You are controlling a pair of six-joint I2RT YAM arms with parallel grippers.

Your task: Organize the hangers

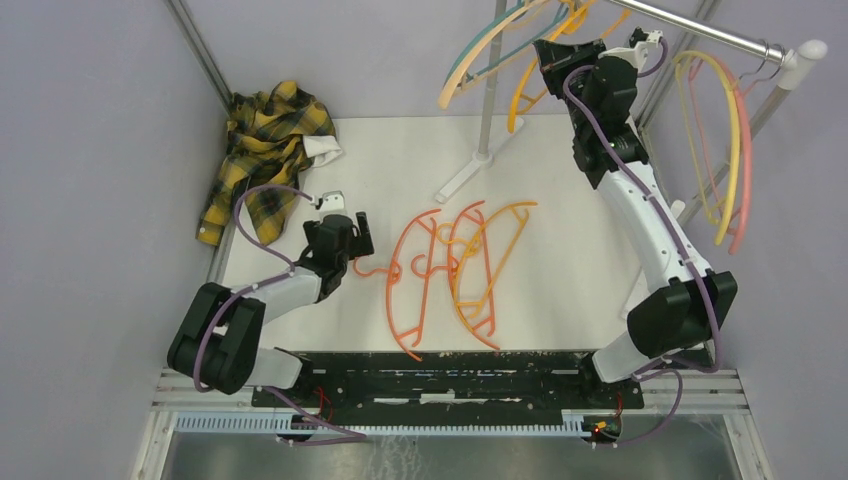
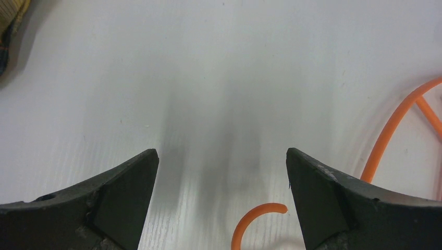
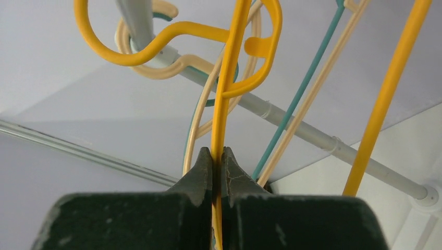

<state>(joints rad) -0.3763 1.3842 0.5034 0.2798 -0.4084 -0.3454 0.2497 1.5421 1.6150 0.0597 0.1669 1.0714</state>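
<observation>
Three hangers lie on the white table: an orange hanger point(image 1: 408, 280), a second orange one point(image 1: 462, 262) and a yellow-orange one point(image 1: 495, 258). My left gripper point(image 1: 358, 232) is open low over the table, and the leftmost orange hanger's hook point(image 2: 256, 217) lies between its fingers. My right gripper point(image 1: 557, 55) is raised at the rail and shut on a yellow hanger point(image 3: 225, 88), whose hook loops over the silver rail point(image 3: 292, 119). Peach point(image 1: 470, 60) and teal hangers point(image 1: 500, 40) hang beside it. Yellow and pink hangers point(image 1: 735, 150) hang at the rail's right end.
A yellow-black plaid shirt point(image 1: 262, 150) lies at the table's back left corner. The rack's pole and foot point(image 1: 482, 150) stand at the back middle. Grey walls close in left and right. The black arm-base bar point(image 1: 430, 372) runs along the near edge.
</observation>
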